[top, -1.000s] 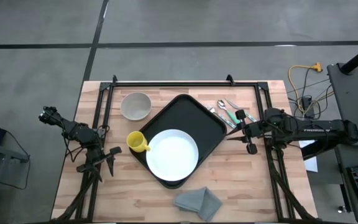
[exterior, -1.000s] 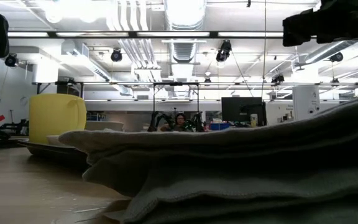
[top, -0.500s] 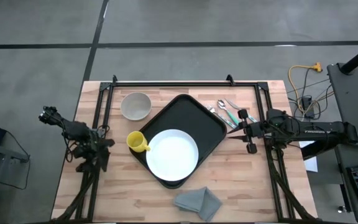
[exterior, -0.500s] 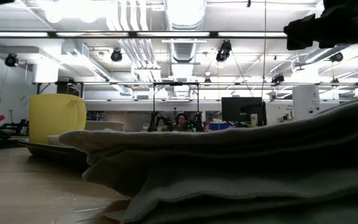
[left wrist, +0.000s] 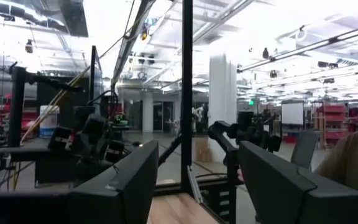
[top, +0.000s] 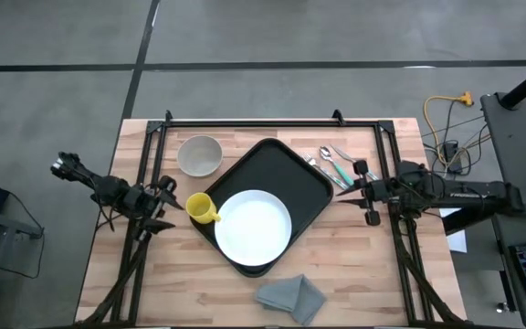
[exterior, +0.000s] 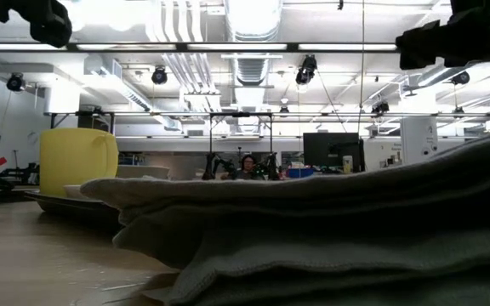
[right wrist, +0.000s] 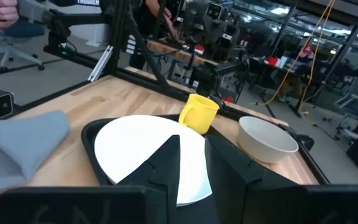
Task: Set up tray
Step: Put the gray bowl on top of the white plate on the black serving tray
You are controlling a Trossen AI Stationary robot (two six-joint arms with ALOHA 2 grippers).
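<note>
High view: overhead, straight down on whole table [top: 354, 256]. Low view: table-top level, tight behind grey cloth [exterior: 339, 229]. Right wrist view shares yellow cup [right wrist: 199, 113] with both.

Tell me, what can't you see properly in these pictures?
- Low view: the grey cloth fills the front and hides most of the table; only the yellow cup, the tray's edge and a bit of the plate's rim show behind it.
- High view: the cutlery beside the tray is too small to sort.
- Right wrist view: the right gripper covers part of the white plate.
</note>
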